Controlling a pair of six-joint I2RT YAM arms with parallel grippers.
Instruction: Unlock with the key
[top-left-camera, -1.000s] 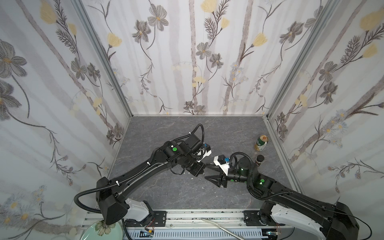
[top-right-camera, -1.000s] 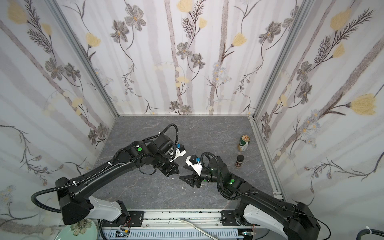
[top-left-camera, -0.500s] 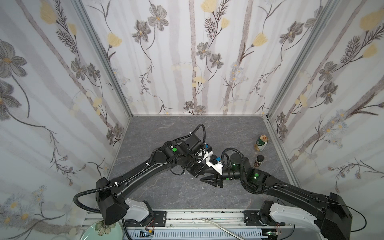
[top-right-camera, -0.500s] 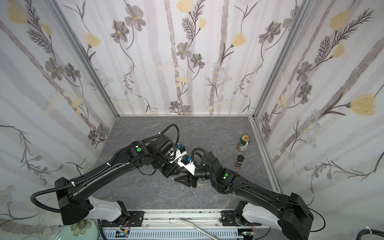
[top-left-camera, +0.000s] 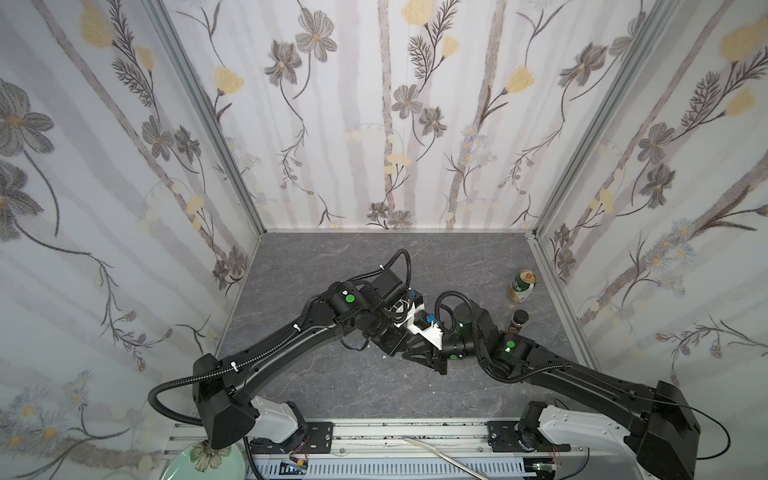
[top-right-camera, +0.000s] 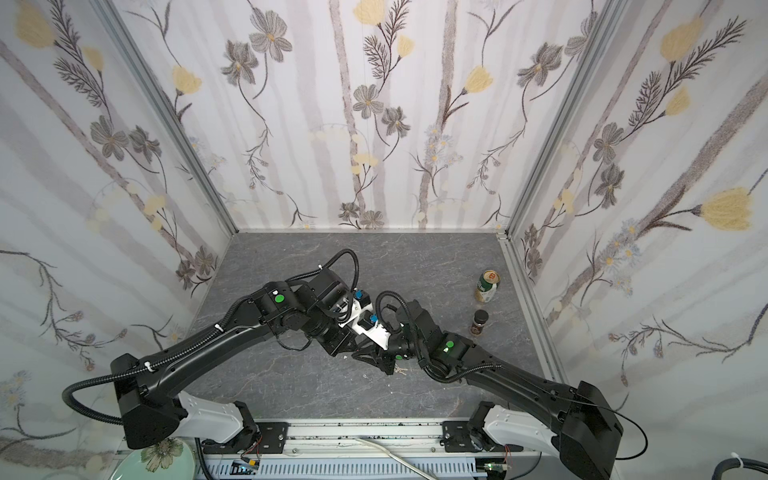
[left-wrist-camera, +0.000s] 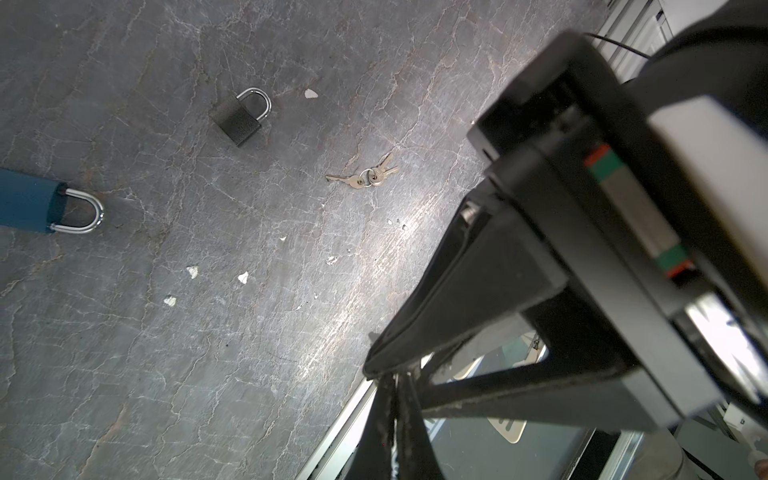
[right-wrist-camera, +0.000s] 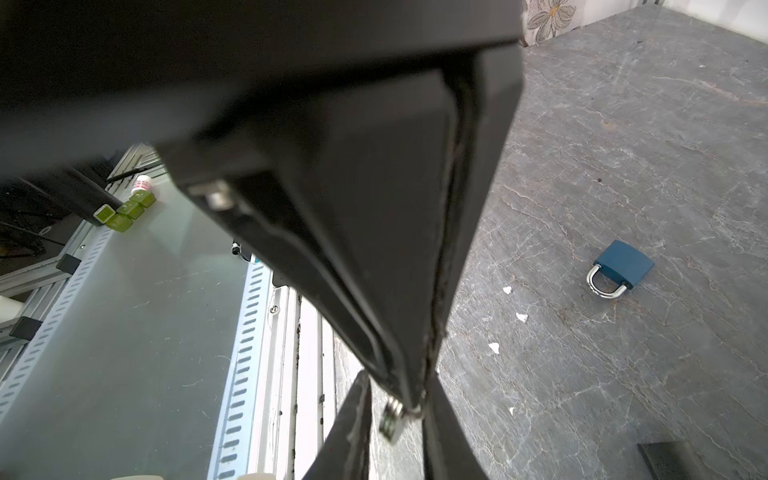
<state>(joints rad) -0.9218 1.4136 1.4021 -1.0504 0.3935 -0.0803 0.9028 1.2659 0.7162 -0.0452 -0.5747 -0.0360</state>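
Little is being shown done: keys (left-wrist-camera: 365, 176) are lying loose on table (left-wrist-camera: 124, 374), upper centre, ungripped. Black padlock (left-wrist-camera: 239, 118), blue padlock (left-wrist-camera: 41, 201) both being seen locked. Left gripper (left-wrist-camera: 386, 372) is being held closed, a small silvery metal piece seen at its fingertips; right gripper (top-left-camera: 441, 369) jaw gap cannot be told.

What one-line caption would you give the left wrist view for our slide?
A black padlock, a blue padlock and a ring of keys lie apart on the grey tabletop; left claw shut.
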